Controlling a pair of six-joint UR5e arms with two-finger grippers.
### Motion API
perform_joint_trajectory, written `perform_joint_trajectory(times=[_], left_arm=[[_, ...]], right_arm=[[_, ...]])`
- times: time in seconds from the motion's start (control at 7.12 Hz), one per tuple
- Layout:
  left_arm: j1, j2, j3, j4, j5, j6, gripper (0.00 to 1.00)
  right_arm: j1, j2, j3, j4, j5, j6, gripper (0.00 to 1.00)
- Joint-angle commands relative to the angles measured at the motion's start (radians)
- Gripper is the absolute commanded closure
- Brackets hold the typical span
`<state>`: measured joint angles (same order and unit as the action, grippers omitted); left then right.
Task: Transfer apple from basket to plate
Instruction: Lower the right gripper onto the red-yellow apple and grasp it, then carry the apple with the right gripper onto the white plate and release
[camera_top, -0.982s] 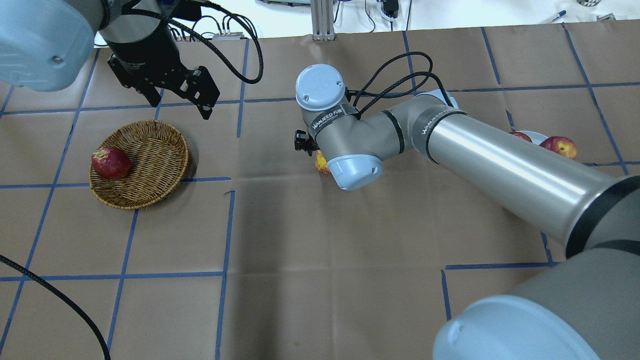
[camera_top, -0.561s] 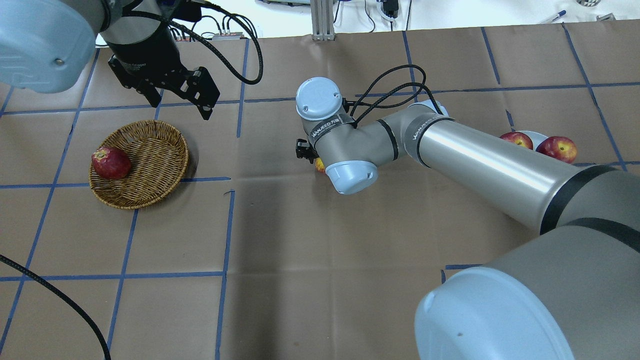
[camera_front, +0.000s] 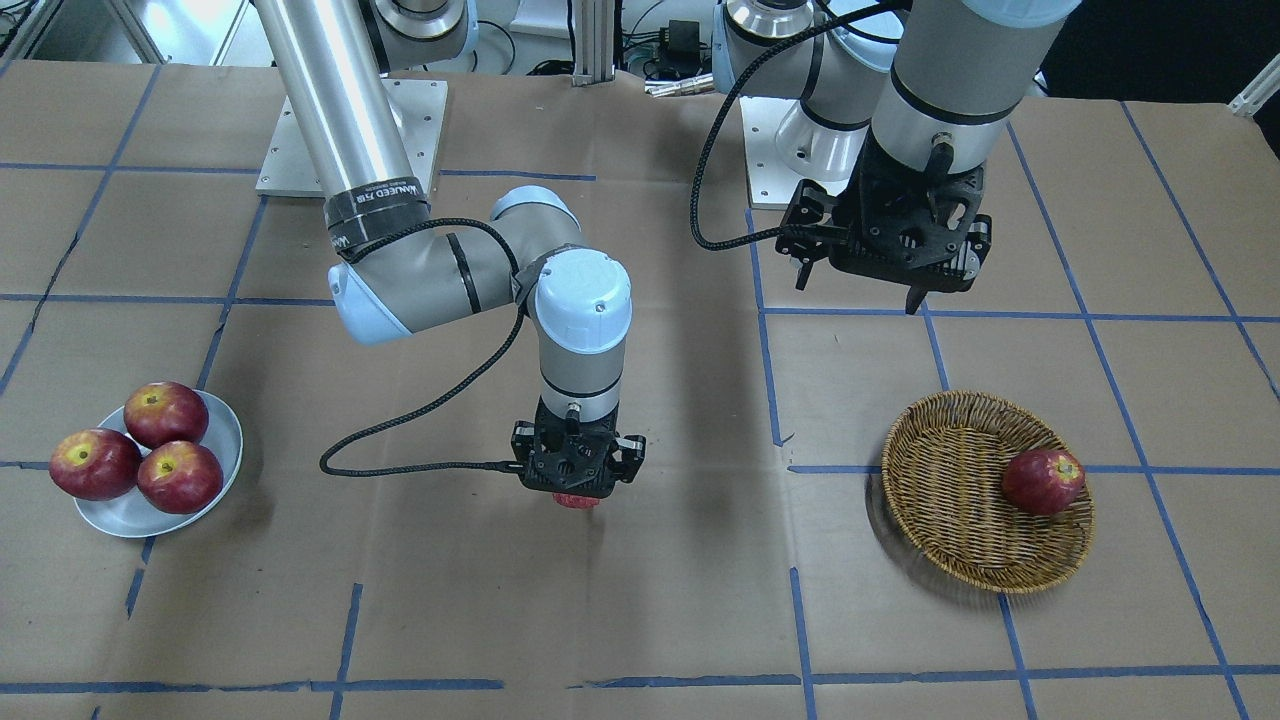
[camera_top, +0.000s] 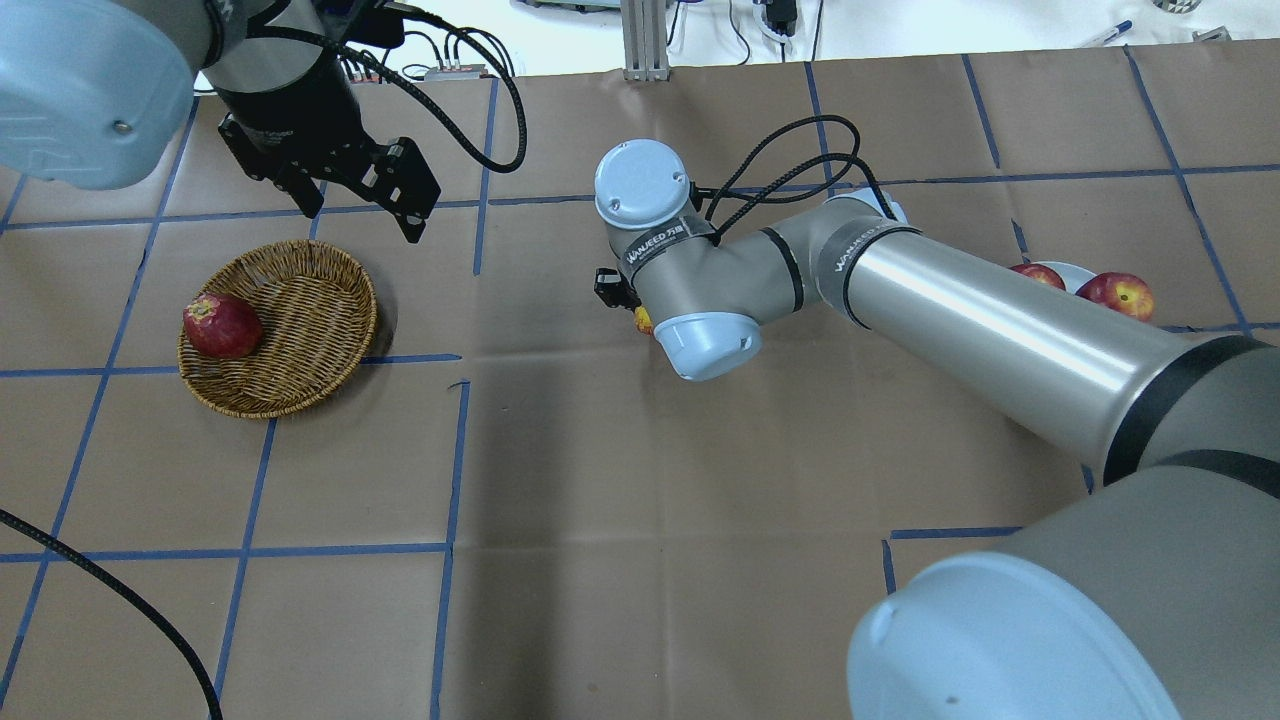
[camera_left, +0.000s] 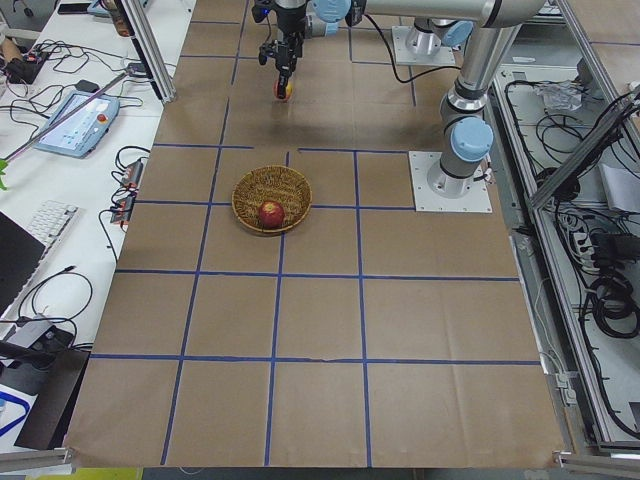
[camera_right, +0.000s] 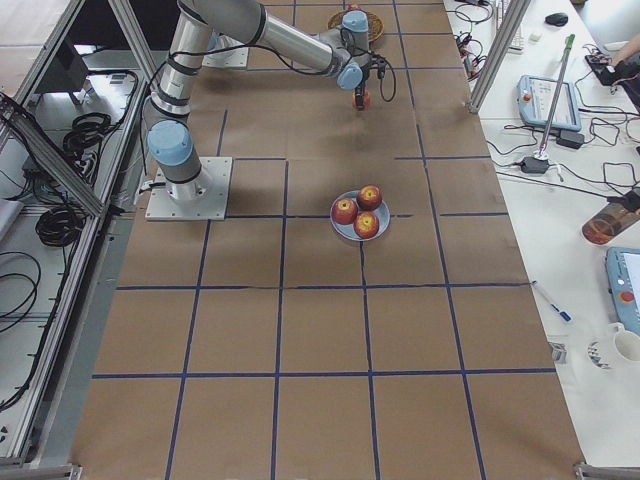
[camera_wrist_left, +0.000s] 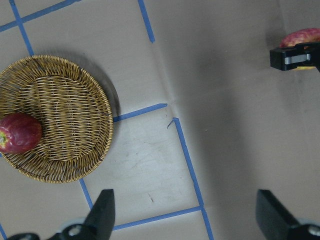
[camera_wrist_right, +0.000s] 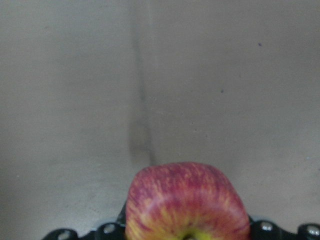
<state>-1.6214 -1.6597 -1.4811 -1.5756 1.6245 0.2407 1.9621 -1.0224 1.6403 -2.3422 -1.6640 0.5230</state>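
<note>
**First voice:** Anything different from a second ago?

**Second voice:** Yes. The right gripper over mid-table went down to the apple, closed its fingers on it and began to rise. Slightly less fruit peeking out beneath the wrist in the overhead view than before.

**First voice:** And the fruit itself?

**Second voice:** Pale pinkish-red apple with yellow streaks (camera_wrist_right: 187, 200), clamped between the fingers of the black two-finger right gripper (camera_front: 578, 485), closed snugly on its sides, yellow stem hollow turned up towards the wrist. Well apart from both the round brown wicker basket (camera_top: 330, 290) and the small pale bluish-white plate (camera_front: 135, 517), roughly between them. Below it, the brown paper table with blue tape lines (camera_top: 600, 500). Seemingly lifted clear of the paper, though hard to confirm.

**First voice:** The other arm?

**Second voice:** Same as before: black left gripper (camera_front: 858, 292) hovering beyond the basket, fingers spread wide, holding nothing. One darker red apple (camera_top: 222, 325) lying in the basket against its rim.

**First voice:** Meaning for the task?

**Second voice:** Pick-up under way, carry still to come. Probably next, a long sideways sweep to the plate. Tight landing there, with three red apples (camera_front: 165, 412) already crowding it, and some risk of nudging one off.
</note>
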Motion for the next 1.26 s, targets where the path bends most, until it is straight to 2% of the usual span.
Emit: perform_joint_trajectory(times=[0.0, 0.28, 0.42, 0.84, 0.98, 1.12], left_arm=[[0.0, 0.0, -0.001, 0.0, 0.0, 0.0, 0.01], [0.034, 0.0, -0.002, -0.003, 0.002, -0.001, 0.01], [0.043, -0.002, -0.002, 0.0, 0.0, -0.001, 0.01], [0.045, -0.003, -0.001, 0.0, 0.0, -0.001, 0.01], [0.043, -0.003, -0.001, 0.0, 0.0, -0.001, 0.01], [0.044, -0.003, -0.002, -0.001, 0.0, -0.001, 0.01]], right_arm=[[-0.078, -0.143, 0.009, 0.163, 0.001, -0.038, 0.42], [-0.266, -0.279, 0.019, 0.337, 0.003, -0.29, 0.42], [-0.369, -0.322, 0.041, 0.363, 0.0, -0.455, 0.42], [-0.65, -0.403, 0.177, 0.345, 0.013, -0.763, 0.45], [-0.728, -0.4, 0.194, 0.342, 0.026, -0.864, 0.48], [-0.768, -0.389, 0.202, 0.292, 0.039, -0.921, 0.48]])
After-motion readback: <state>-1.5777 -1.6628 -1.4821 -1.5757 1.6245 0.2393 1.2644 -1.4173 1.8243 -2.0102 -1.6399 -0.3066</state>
